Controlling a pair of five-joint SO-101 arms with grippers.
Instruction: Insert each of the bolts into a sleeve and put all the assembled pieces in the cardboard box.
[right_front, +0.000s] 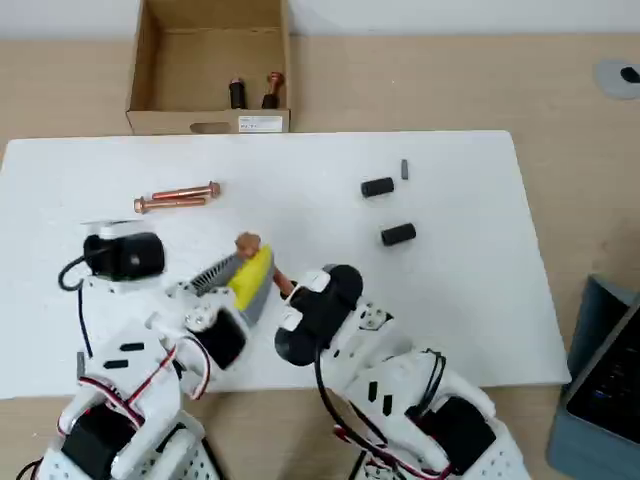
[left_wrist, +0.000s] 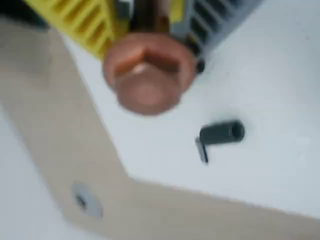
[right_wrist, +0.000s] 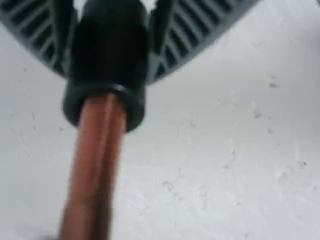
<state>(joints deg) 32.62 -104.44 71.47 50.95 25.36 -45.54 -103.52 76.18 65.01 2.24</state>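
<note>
My left gripper (right_front: 248, 268), with one yellow and one grey finger, is shut on a copper bolt (right_front: 247, 243) near the mat's front; its hex head (left_wrist: 150, 75) faces the left wrist camera. The bolt's shank (right_wrist: 92, 170) runs into a black sleeve (right_wrist: 107, 55), on which my right gripper (right_wrist: 110, 30) is shut. In the high view the two grippers meet at the shank (right_front: 283, 283). Two more copper bolts (right_front: 178, 197) lie at the mat's left. Two loose black sleeves (right_front: 377, 187) (right_front: 398, 235) lie at the right. The cardboard box (right_front: 145, 70) holds two assembled pieces (right_front: 254, 92).
A white mat (right_front: 460, 300) covers the wooden table (right_front: 420, 85). A small grey piece (right_front: 405, 169) lies by the far sleeve, also seen as a sleeve (left_wrist: 222, 132) with the grey piece (left_wrist: 201, 150) beside it. A dark grey object (right_front: 605, 380) stands off the mat at the right edge.
</note>
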